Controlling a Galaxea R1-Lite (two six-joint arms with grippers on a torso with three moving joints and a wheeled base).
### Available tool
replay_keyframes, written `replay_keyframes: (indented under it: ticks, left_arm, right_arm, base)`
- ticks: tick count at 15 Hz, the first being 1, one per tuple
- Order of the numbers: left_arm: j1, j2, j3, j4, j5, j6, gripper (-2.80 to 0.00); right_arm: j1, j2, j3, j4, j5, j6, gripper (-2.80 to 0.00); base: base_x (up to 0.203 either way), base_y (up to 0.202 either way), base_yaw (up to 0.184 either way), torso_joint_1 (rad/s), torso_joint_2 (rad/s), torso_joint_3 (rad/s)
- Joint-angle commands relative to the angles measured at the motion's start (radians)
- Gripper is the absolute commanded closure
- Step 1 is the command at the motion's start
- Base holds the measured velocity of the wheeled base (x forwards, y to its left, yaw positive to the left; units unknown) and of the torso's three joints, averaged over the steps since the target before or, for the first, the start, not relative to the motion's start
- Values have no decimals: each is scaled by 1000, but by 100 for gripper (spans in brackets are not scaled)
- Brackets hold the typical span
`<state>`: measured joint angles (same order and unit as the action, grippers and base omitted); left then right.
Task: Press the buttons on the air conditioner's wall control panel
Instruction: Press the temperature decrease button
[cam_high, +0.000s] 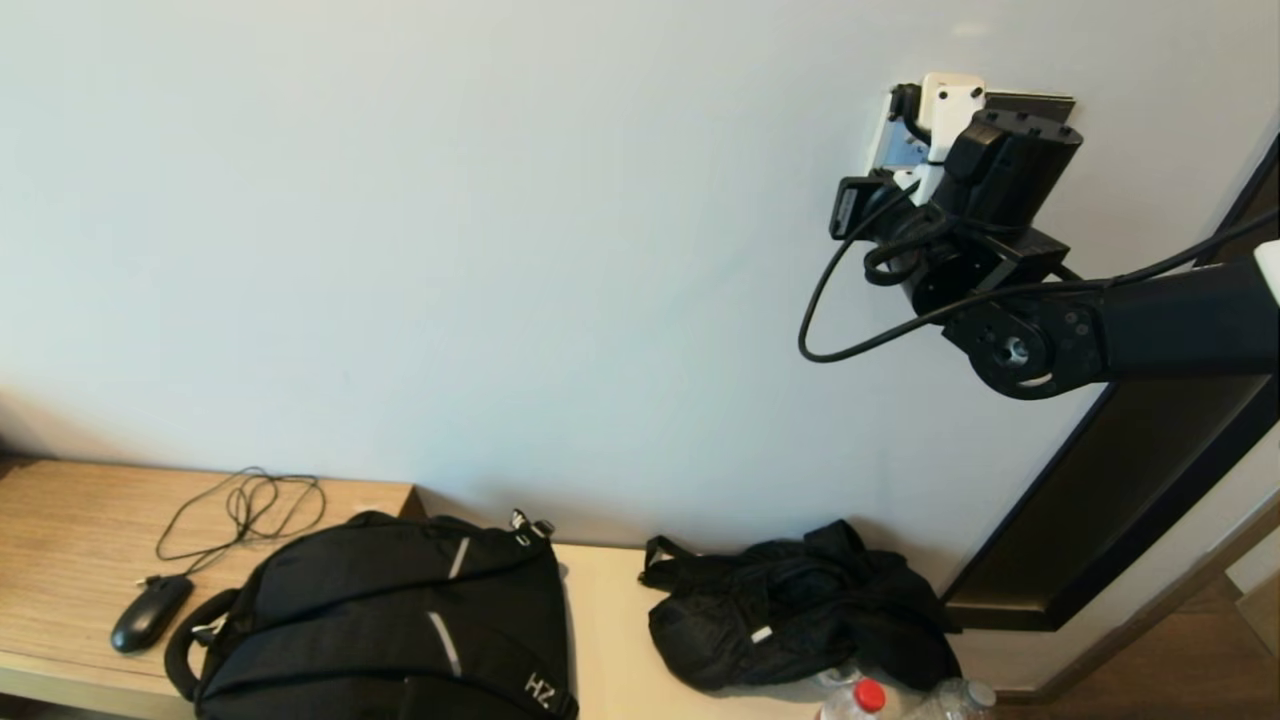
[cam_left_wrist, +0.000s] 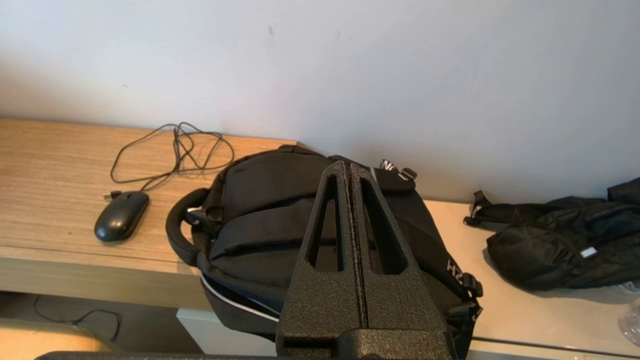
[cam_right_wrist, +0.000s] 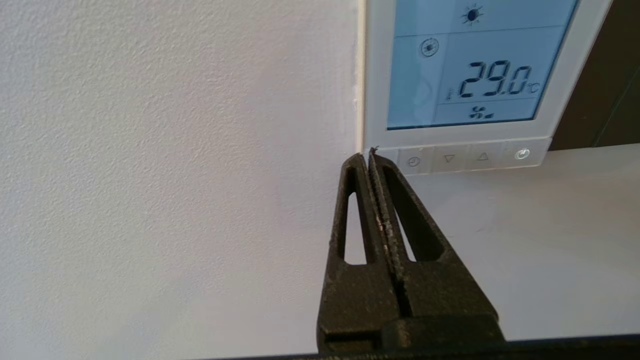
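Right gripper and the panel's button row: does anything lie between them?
Nothing. In the right wrist view the shut right gripper has its tips at the left end of the buttons; whether they touch cannot be told.

One control panel (cam_right_wrist: 470, 80) with four visible buttons (cam_right_wrist: 465, 159), two black bags (cam_high: 385, 620), one mouse (cam_high: 150, 612), two bottles (cam_high: 855, 700).

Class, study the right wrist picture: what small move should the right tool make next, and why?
Probably a slight push forward. The shut right tool has its tip at the end button of the pale grey button row under the small white wall control panel with the blue screen; contact cannot be confirmed.
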<state>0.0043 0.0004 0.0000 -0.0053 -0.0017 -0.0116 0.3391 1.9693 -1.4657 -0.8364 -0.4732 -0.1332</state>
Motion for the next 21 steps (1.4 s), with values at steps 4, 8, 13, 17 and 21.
replay_keyframes:
  ticks: [4, 8, 13, 17, 21]
  left_arm:
    - [0, 0, 0, 0, 0, -1, 0]
    - [0, 0, 0, -1, 0, -1, 0]
    - [0, 0, 0, -1, 0, -1, 0]
    - [0, 0, 0, -1, 0, -1, 0]
    - [0, 0, 0, 1, 0, -1, 0]
  right_arm:
    - [1, 36, -28, 2, -4, -2, 0]
    - [-8, 39, -30, 5, -4, -6, 0]
    - [-11, 46, -28, 0, -4, -19, 0]
    - [-13, 54, -30, 3, -4, -20, 0]
    - [-20, 66, -43, 5, -2, -20, 0]
  base:
    - [0, 0, 0, 0, 0, 0]
    - [0, 0, 0, 0, 0, 0]
    - [0, 0, 0, 0, 0, 0]
    - [0, 0, 0, 0, 0, 0]
    - [0, 0, 0, 0, 0, 0]
